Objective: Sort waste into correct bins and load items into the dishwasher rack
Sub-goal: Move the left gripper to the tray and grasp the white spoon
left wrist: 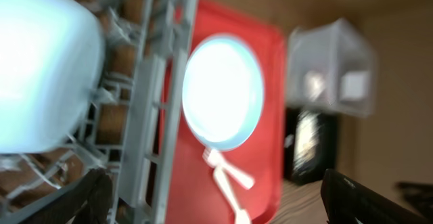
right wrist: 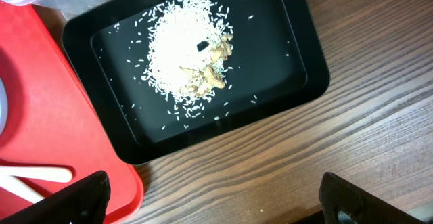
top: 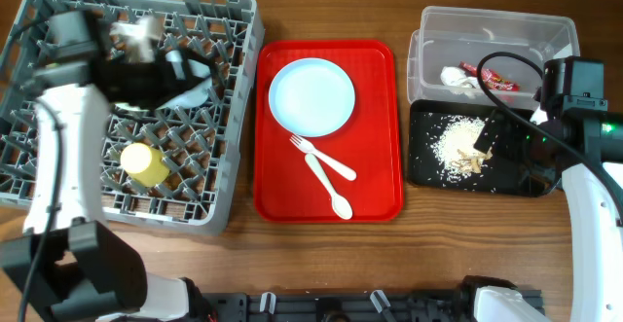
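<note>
Rack in overhead holds bowl and cup, plate, fork, spoon on red tray, tissue and wrapper in clear tub; left wrist, blurred: left gripper spread wide, empty, bowl just beside in rack; right wrist: right gripper wide, empty, over food scraps in black tray.

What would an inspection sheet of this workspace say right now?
Surface: wooden table.
Job's things: dishwasher rack holds cup and bowl; plate, fork, spoon lie on red tray; tissue and wrapper in clear tub; food scraps in black tray.
Clutter: nothing seen.
End effectors: left end effector open, empty, by the rack; right end effector open, empty, by the black tray.
Cables: black cable loops over the clear tub.
Surroundings: nothing seen.
</note>
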Robot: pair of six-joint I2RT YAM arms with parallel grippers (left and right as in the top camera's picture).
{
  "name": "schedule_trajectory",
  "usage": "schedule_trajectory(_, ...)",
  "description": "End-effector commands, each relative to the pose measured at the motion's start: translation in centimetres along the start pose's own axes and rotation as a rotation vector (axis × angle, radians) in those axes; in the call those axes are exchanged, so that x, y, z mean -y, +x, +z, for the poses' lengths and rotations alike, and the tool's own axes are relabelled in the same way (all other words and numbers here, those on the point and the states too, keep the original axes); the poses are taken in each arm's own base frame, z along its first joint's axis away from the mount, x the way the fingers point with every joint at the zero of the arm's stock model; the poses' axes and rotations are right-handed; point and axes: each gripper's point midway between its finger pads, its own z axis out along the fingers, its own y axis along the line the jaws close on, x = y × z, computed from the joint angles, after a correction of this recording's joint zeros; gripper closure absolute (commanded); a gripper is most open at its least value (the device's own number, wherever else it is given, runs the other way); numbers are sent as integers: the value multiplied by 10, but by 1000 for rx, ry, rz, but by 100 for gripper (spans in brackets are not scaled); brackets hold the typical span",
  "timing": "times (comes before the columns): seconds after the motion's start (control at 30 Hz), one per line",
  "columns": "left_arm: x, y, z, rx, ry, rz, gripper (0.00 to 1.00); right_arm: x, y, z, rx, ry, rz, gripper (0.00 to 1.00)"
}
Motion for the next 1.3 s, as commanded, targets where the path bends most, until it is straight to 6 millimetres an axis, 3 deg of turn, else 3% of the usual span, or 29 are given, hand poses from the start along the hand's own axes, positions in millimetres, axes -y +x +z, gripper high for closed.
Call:
schedule_trajectory(0.0,0,21,21,-39,-278,6,0,0,0,-1,2,-8,-8,0)
schedule_trajectory(0.13,17,50,41,-67,-431,-85,0,0,0,-1,2,-8,-8,0)
schedule_trajectory(0.33,78,97,77,-130,-385,-125,0,0,0,-1,3,-9,-8,0)
schedule_trajectory(0.47,98,118,95,-145,-380,-143,0,0,0,-1,2,-8,-8,0)
schedule_trajectory(0.83,81,200,153,-189,-508,-377,0,-1,-1,-1,5,-9,-17,0)
schedule_trajectory(1.07,59,229,185,-190,-544,-308,0,-1,-2,-1,8,-11,-31,0)
schedule_trajectory(1.27,36,241,200,-214,-626,-298,0,-1,-1,-1,7,-10,-31,0)
